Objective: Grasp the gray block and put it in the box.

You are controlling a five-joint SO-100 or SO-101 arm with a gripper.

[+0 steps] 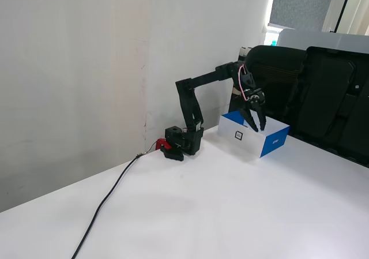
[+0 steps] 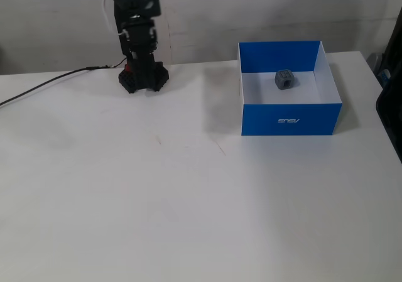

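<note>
One small gray cube with recessed faces, the gray block (image 2: 284,78), lies on the white floor of the shallow rectangular open-top box (image 2: 291,119), which is blue outside with white lettering on the front wall. In the fixed view that looks at this front wall, the block sits toward the 12 o'clock side of the floor, near the back wall but apart from it, and nothing touches it. By my judgement the placing step is done, because the block rests free inside the box.

In the other fixed view the block is hidden behind the box's white side wall (image 1: 253,141) with the small square label, so only the box's outside and the upper parts of its inner walls show there.

The black two-finger gripper (image 1: 253,123) hangs above the white desk (image 2: 188,200) with its fingers (image 1: 260,120) spread apart in a narrow V and pointing down, with nothing between them. In this view it appears in front of the box, but I cannot tell if it is over the box or beside it. In the view of the blue front wall the black arm (image 2: 135,18) stands folded over its base (image 2: 143,78) at about 9 o'clock from the box, well apart from it, and the fingertips cannot be made out against the dark arm.

A black cable (image 2: 44,87) runs from the base toward the left edge of the desk.
</note>
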